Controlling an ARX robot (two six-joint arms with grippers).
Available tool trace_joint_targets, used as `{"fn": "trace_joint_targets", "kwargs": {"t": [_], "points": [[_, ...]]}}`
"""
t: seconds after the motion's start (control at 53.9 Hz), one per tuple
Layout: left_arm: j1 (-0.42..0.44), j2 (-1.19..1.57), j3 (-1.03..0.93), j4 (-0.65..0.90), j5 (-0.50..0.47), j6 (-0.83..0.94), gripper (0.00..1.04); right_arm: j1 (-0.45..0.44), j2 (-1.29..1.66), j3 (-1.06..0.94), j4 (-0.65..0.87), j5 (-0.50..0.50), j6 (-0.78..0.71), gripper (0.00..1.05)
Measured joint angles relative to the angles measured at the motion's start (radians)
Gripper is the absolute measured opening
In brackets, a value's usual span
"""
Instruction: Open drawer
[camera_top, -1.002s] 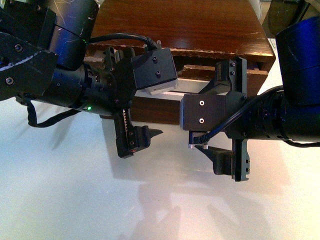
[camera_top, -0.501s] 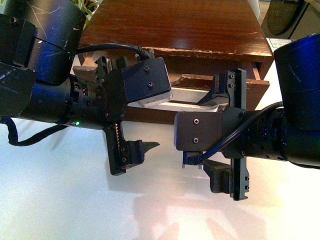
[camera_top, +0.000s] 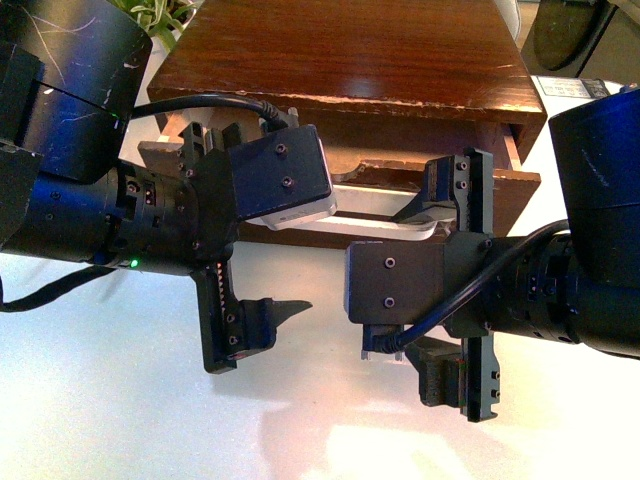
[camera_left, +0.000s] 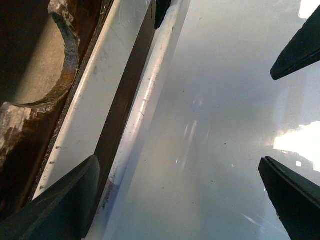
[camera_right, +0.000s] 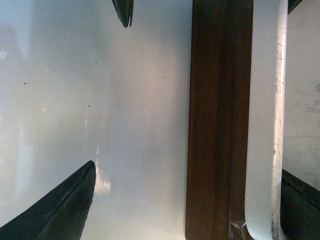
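Looking from the front, the drawer (camera_top: 515, 185) stands partly out of the dark wooden box (camera_top: 340, 50) at the far side of the white table (camera_top: 100, 420), and its white bar handle (camera_top: 370, 200) shows between the two arms. The left gripper (camera_top: 290, 245) has its jaws spread wide, one finger up by the drawer front and the other hanging over the table. The right gripper (camera_top: 410, 285) is just as wide apart, with its upper finger right at the handle, though I can't tell whether it touches.

In the left wrist view, the left gripper (camera_left: 179, 162) is splayed. One finger (camera_left: 65, 205) lies over the near end of the handle (camera_left: 95, 105) and the dark drawer (camera_left: 125, 95) front, and the other is over bare table. The half-round notch (camera_left: 50, 65) shows beside the handle.

In the right wrist view, the right gripper (camera_right: 187, 167) gapes too. One finger (camera_right: 65, 205) is over the table and the other lies beyond the handle (camera_right: 265, 100), so the drawer (camera_right: 215, 115) front and bar lie between them, gripped by neither.
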Motion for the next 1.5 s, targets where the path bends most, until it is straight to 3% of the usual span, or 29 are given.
{"fn": "trace_joint_targets", "kwargs": {"t": [0.928, 1.132, 1.504], "points": [[0.005, -0.022, -0.032, -0.008, 0.028, 0.014, 0.96, 0.03, -0.032, -0.051, 0.059, -0.033, 0.002, 0.96], [0.005, -0.045, -0.043, -0.008, 0.031, 0.005, 0.96, 0.055, -0.034, -0.112, 0.045, -0.14, -0.005, 0.96], [0.035, -0.155, -0.063, -0.014, 0.064, -0.115, 0.96, -0.049, -0.178, -0.153, 0.016, -0.14, -0.014, 0.96]]}}
